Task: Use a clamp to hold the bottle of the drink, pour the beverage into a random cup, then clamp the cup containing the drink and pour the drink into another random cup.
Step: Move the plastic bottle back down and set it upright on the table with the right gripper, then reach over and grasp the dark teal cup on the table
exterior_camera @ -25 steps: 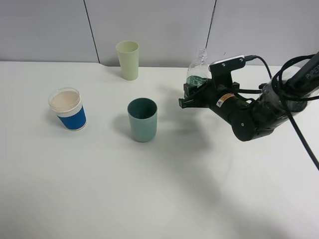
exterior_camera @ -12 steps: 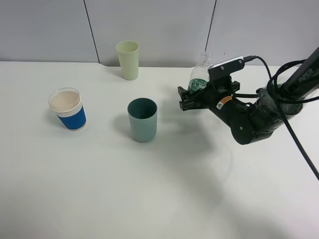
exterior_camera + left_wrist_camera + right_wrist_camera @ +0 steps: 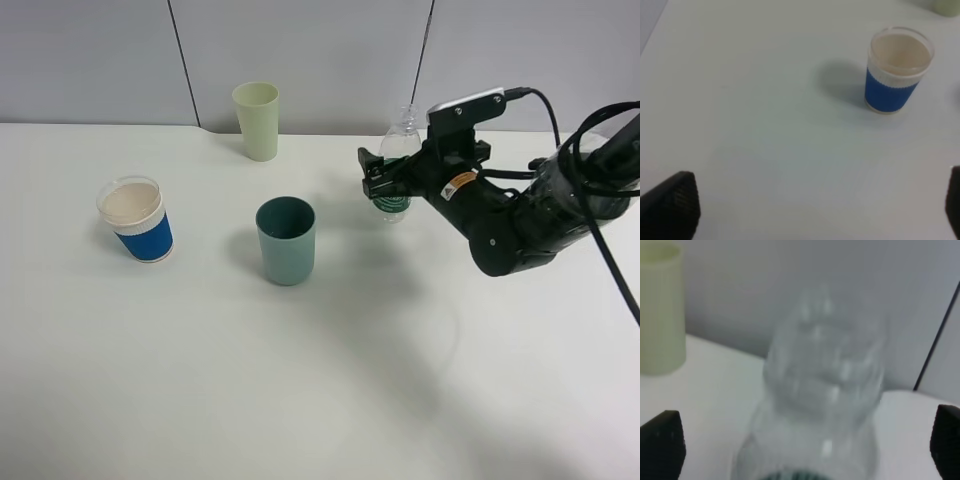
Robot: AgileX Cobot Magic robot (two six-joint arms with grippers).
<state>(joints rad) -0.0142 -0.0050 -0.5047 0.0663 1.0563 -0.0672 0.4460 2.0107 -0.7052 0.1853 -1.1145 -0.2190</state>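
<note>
a wide white surface (image 3: 300,400) fills most of the high view, and grey wall panels (image 3: 300,50) stand behind its far edge. the bulky black right arm (image 3: 520,225) comes in from the right side, with black cables looping over it. at its end the right gripper (image 3: 375,180) is around the bottle of the drink (image 3: 402,135). the fingers (image 3: 660,445) are wide apart. in the right wrist view one dark tip shows at each edge of the picture, and the blurred clear bottle is between them with a gap on both sides, so they do not clamp it.

the bottle stands upright on the surface, at the far right of the middle, near the wall. its clear neck rises above the gripper, and a part of its dark green label shows below the gripper. how much beverage is inside it, i cannot tell.

the left gripper (image 3: 810,205) is seen only in its own wrist view. its fingers (image 3: 670,205) are also wide apart, with only bare surface between them.

a pale yellow-green tumbler (image 3: 256,120) stands at the back, close to the wall and well left of the bottle. the teal-green tumbler (image 3: 286,240) stands upright near the centre, in front of it and apart from the right gripper. its inside is dark and i cannot tell if it holds liquid. the blue-sleeved paper cup (image 3: 136,220) stands upright at the left, well apart from the other cups.
</note>
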